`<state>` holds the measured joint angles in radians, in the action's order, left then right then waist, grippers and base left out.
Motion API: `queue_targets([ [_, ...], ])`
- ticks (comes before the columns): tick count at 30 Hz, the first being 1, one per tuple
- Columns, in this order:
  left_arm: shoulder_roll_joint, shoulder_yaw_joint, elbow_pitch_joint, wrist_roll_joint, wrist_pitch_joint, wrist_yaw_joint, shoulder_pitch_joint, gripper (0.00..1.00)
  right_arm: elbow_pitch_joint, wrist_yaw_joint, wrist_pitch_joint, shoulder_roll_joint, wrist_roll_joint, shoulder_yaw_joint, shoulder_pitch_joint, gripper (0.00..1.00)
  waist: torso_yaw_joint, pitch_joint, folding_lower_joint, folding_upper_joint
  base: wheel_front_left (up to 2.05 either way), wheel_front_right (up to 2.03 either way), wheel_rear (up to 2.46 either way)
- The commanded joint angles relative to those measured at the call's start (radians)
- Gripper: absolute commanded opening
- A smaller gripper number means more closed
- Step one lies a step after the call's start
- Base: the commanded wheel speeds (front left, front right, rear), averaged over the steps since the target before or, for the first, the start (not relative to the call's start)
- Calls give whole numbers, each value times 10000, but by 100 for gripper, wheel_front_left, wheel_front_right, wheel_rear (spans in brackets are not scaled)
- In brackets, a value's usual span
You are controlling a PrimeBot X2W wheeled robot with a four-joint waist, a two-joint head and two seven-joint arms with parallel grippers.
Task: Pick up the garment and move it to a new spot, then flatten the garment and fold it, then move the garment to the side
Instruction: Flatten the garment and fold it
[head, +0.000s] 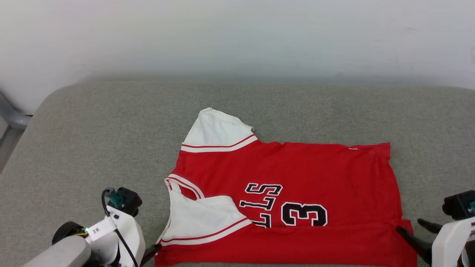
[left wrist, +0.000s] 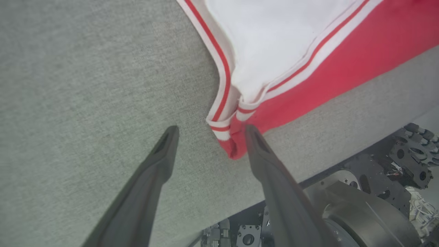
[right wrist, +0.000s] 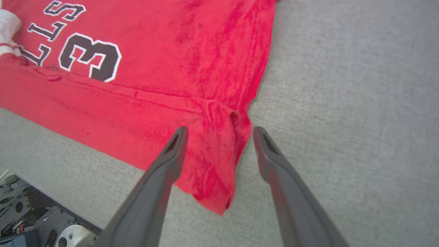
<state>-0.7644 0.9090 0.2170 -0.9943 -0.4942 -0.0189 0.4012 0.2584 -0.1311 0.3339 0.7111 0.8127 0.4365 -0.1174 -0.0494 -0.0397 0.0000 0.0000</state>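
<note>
A red basketball-style T-shirt with white sleeves [head: 297, 167] lies spread sideways on a grey woven cushion [head: 111, 129], close to its front edge. The head view alone takes in the whole outline, with the near long edge folded up over part of the black lettering beside a number 3. The left wrist view adds the left gripper [left wrist: 210, 127], jaws wide around the red-and-white striped corner and clamping nothing, while the right wrist view shows the right gripper [right wrist: 220, 128], jaws equally wide either side of the wrinkled hem corner.
</note>
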Motion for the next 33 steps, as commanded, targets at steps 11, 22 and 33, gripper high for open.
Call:
queue_targets([
  [11,-664,-952,-977,682,779,394,1410,100,-1287,8,-2643,-1365,-2178,-2253,-101,100,499,57,0,0,0,0,0],
  [22,160,-1804,543,863,1021,93,4129,100,-3357,8,-3745,-3489,-4070,-4135,287,100,1272,-1476,0,0,0,0,0],
  [33,925,-1562,2787,86,-2619,-238,7233,100,-4868,8,-3352,-4043,-4665,-4074,-38,100,1996,-3313,0,0,0,0,0],
])
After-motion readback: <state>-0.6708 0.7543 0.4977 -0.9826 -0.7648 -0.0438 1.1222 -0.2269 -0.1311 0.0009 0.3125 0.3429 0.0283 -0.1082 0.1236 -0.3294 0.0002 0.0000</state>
